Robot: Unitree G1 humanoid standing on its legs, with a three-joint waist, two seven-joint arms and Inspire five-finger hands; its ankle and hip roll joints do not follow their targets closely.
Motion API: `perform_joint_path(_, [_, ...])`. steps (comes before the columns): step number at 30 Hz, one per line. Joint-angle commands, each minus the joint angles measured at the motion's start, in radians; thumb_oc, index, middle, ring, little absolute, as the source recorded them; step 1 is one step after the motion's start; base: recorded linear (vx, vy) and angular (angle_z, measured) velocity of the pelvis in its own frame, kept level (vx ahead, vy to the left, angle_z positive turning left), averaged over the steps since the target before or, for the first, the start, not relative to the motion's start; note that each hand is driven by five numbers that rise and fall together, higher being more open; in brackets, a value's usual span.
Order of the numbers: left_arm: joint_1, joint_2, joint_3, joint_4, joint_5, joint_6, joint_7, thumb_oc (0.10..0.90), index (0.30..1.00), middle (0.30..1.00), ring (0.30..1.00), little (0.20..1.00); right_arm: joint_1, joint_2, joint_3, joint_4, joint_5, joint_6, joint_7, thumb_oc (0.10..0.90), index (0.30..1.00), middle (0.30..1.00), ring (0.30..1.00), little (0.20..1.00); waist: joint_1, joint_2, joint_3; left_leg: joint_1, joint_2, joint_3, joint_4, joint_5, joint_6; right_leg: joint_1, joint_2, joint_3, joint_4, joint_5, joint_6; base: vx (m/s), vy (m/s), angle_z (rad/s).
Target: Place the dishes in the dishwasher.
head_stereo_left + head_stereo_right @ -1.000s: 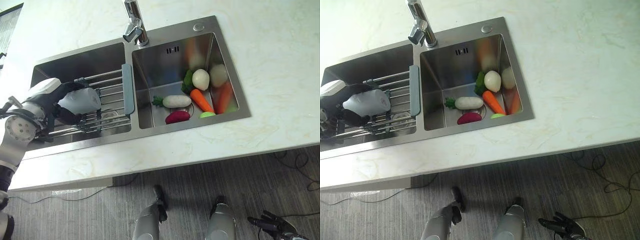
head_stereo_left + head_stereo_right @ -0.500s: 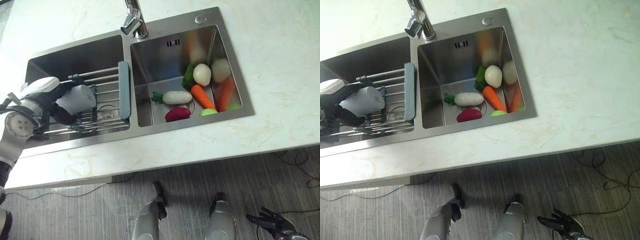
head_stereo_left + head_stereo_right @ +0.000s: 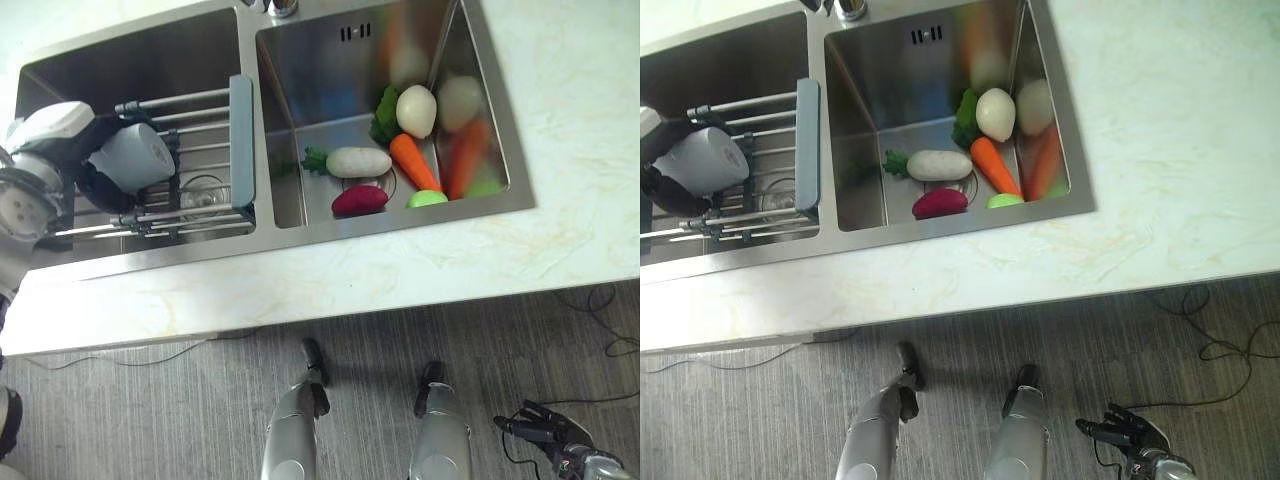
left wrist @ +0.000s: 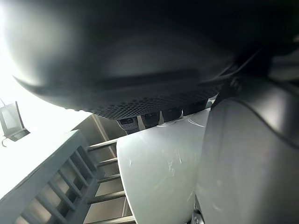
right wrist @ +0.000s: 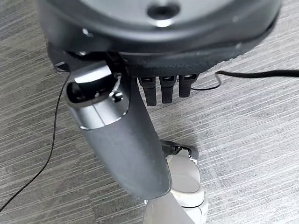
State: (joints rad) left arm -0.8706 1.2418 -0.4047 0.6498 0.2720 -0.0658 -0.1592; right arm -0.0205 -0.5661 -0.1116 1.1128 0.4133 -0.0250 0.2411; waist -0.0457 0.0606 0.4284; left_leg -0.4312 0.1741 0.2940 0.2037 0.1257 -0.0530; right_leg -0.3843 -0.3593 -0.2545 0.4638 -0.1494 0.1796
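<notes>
- Over the left basin of the double sink, my left hand is curled round a pale grey cup, thumb on one side, fingers on the other; the cup lies on its side, at or just above the rack.
- Under it, a wire dish rack with a blue-grey end plate spans the left basin; I cannot tell whether the cup touches the bars.
- Right basin: toy vegetables, including a carrot and a white radish, well apart from the cup.
- Down by the floor, my right hand hangs idle, fingers relaxed.
- Handling, my judgement: the cup looks rigid, light, smooth-walled, so likely slippery; grip across the body, firm and even, as a chip is possible if it knocks the bars.
</notes>
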Motion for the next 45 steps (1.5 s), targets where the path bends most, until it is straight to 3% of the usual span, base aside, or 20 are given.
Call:
perform_joint_path(1, [0.031, 0.077, -0.008, 0.078, 0.091, 0.068, -0.006, 0.8, 0.9, 0.9, 0.9, 0.9, 0.044, -0.041, -0.014, 0.008, 0.037, -0.028, 0.005, 0.8, 0.9, 0.9, 0.9, 0.9, 0.002, -0.022, 0.0, 0.014, 0.088, -0.108, 0.096, -0.213, -0.102, 0.022, -0.073, -0.004, -0.164, 0.108, 0.082, 0.0, 0.0, 0.0])
perform_joint_path(2, [0.031, 0.074, -0.009, 0.082, 0.104, 0.067, -0.002, 0.4, 0.3, 0.3, 0.3, 0.3, 0.041, -0.041, -0.01, 0.0, 0.036, -0.029, 0.007, 0.8, 0.9, 0.9, 0.9, 0.9, 0.001, -0.024, 0.002, 0.012, 0.089, -0.107, 0.096, -0.212, -0.103, 0.019, -0.071, -0.004, -0.164, 0.108, 0.082, 0.0, 0.0, 0.0])
perform_joint_path(7, [0.026, 0.074, -0.021, 0.087, 0.114, 0.071, -0.005, 0.4, 0.3, 0.3, 0.3, 0.3, 0.036, -0.038, 0.007, -0.018, 0.044, -0.023, 0.015, 0.8, 0.9, 0.9, 0.9, 0.9, 0.0, -0.025, 0.003, 0.009, 0.088, -0.109, 0.096, -0.215, -0.101, 0.017, -0.071, -0.006, -0.164, 0.107, 0.082, -0.01, -0.009, 0.0])
perform_joint_path(10, [0.037, 0.07, -0.004, 0.095, -0.018, 0.1, -0.01, 0.4, 0.3, 0.3, 0.3, 0.3, 0.042, -0.035, 0.006, -0.018, 0.054, -0.02, 0.022, 0.8, 0.9, 0.9, 0.9, 0.9, 0.0, -0.022, -0.002, 0.016, 0.086, -0.107, 0.096, -0.219, -0.1, 0.022, -0.07, -0.005, -0.164, 0.106, 0.082, -0.01, -0.01, 0.01])
perform_joint_path(12, [0.047, 0.059, 0.022, 0.092, -0.026, 0.095, -0.009, 0.4, 0.3, 0.3, 0.3, 0.3, 0.052, -0.032, -0.005, -0.014, 0.056, -0.021, 0.027, 0.8, 0.9, 0.9, 0.9, 0.9, 0.0, -0.017, -0.01, 0.025, 0.078, -0.11, 0.096, -0.225, -0.095, 0.027, -0.071, -0.004, -0.164, 0.106, 0.082, 0.0, -0.02, 0.01])
perform_joint_path(14, [0.092, 0.059, 0.081, 0.099, -0.1, 0.08, 0.036, 0.4, 0.3, 0.3, 0.3, 0.3, 0.064, -0.021, -0.017, -0.01, 0.042, -0.019, 0.027, 0.8, 0.9, 0.9, 0.9, 0.9, -0.002, -0.007, -0.026, 0.044, 0.072, -0.106, 0.096, -0.234, -0.09, 0.042, -0.073, -0.003, -0.164, 0.103, 0.082, 0.03, -0.048, 0.01])
perform_joint_path(17, [0.173, 0.047, 0.207, 0.095, -0.337, 0.047, 0.058, 0.4, 0.3, 0.3, 0.3, 0.3, 0.085, -0.003, -0.028, 0.012, 0.026, -0.032, 0.031, 0.8, 0.9, 0.9, 0.9, 0.9, 0.006, 0.006, -0.054, 0.072, 0.067, -0.103, 0.096, -0.241, -0.087, 0.07, -0.074, -0.003, -0.164, 0.091, 0.082, 0.06, -0.039, 0.0])
perform_joint_path(19, [0.296, 0.014, 0.385, 0.058, -0.539, 0.032, 0.027, 0.4, 0.3, 0.3, 0.3, 0.3, 0.106, 0.025, -0.042, 0.032, 0.035, -0.057, 0.041, 0.8, 0.9, 0.9, 0.9, 0.9, 0.023, 0.022, -0.091, 0.095, 0.065, -0.105, 0.096, -0.246, -0.087, 0.102, -0.085, -0.014, -0.164, 0.085, 0.082, 0.07, -0.111, 0.12])
perform_joint_path(21, [0.363, 0.007, 0.455, 0.048, -0.553, -0.008, 0.025, 0.4, 0.3, 0.3, 0.3, 0.3, 0.117, 0.045, -0.052, 0.023, 0.034, -0.053, 0.035, 0.8, 0.9, 0.9, 0.9, 0.9, 0.028, 0.026, -0.112, 0.109, 0.065, -0.103, 0.096, -0.25, -0.087, 0.119, -0.091, -0.022, -0.164, 0.086, 0.082, 0.05, -0.101, 0.11])
perform_joint_path(25, [0.454, 0.016, 0.555, 0.049, -0.496, -0.095, 0.078, 0.4, 0.3, 0.3, 0.3, 0.3, 0.139, 0.071, -0.06, 0.032, 0.045, -0.047, 0.021, 0.8, 0.9, 0.9, 0.9, 0.9, 0.028, 0.037, -0.155, 0.145, 0.074, -0.085, 0.096, -0.253, -0.09, 0.161, -0.097, -0.044, -0.164, 0.076, 0.082, 0.05, -0.044, 0.1])
perform_joint_path(26, [0.493, 0.053, 0.592, 0.034, -0.395, -0.17, 0.17, 0.4, 0.3, 0.3, 0.3, 0.3, 0.147, 0.075, -0.066, 0.056, 0.026, -0.04, 0.017, 0.8, 0.9, 0.9, 0.9, 0.9, 0.033, 0.05, -0.192, 0.17, 0.08, -0.075, 0.096, -0.254, -0.093, 0.192, -0.101, -0.058, -0.164, 0.066, 0.082, 0.1, -0.028, 0.07])
perform_joint_path(31, [0.529, 0.129, 0.636, -0.048, -0.271, -0.221, 0.286, 0.4, 0.3, 0.3, 0.3, 0.3, 0.163, 0.093, -0.066, 0.083, 0.028, -0.033, 0.001, 0.8, 0.9, 0.9, 0.9, 0.9, 0.049, 0.062, -0.24, 0.199, 0.086, -0.062, 0.096, -0.257, -0.095, 0.235, -0.11, -0.089, -0.164, 0.057, 0.082, 0.07, -0.057, 0.03])
perform_joint_path(32, [0.531, 0.165, 0.647, -0.08, -0.232, -0.233, 0.313, 0.4, 0.3, 0.3, 0.3, 0.3, 0.168, 0.098, -0.068, 0.096, 0.033, -0.028, 0.0, 0.8, 0.9, 0.9, 0.9, 0.9, 0.058, 0.064, -0.259, 0.218, 0.085, -0.069, 0.096, -0.278, -0.105, 0.26, -0.112, -0.093, -0.164, 0.038, 0.082, 0.12, -0.102, 0.13])
perform_joint_path(41, [0.549, 0.291, 0.715, -0.244, -0.139, -0.24, 0.466, 0.4, 0.3, 0.3, 0.3, 0.3, 0.192, 0.161, -0.075, 0.114, 0.033, -0.003, -0.004, 0.8, 0.9, 0.9, 0.9, 0.9, 0.095, 0.056, -0.312, 0.245, 0.074, -0.071, 0.096, -0.292, -0.099, 0.325, -0.115, -0.139, -0.164, 0.034, 0.082, 0.02, -0.093, 0.08])
perform_joint_path(44, [0.616, 0.293, 0.805, -0.323, -0.115, -0.229, 0.56, 0.4, 0.3, 0.3, 0.3, 0.3, 0.206, 0.199, -0.083, 0.107, 0.034, -0.006, -0.009, 0.8, 0.9, 0.9, 0.9, 0.9, 0.124, 0.044, -0.329, 0.247, 0.074, -0.07, 0.096, -0.293, -0.098, 0.345, -0.111, -0.163, -0.164, 0.029, 0.082, -0.05, -0.166, 0.06])
perform_joint_path(45, [0.673, 0.274, 0.877, -0.367, -0.095, -0.22, 0.589, 0.4, 0.3, 0.3, 0.3, 0.3, 0.212, 0.214, -0.083, 0.087, 0.042, -0.006, -0.018, 0.8, 0.9, 0.9, 0.9, 0.9, 0.132, 0.038, -0.335, 0.251, 0.072, -0.072, 0.096, -0.295, -0.097, 0.35, -0.107, -0.167, -0.164, 0.026, 0.082, -0.02, -0.144, 0.02])
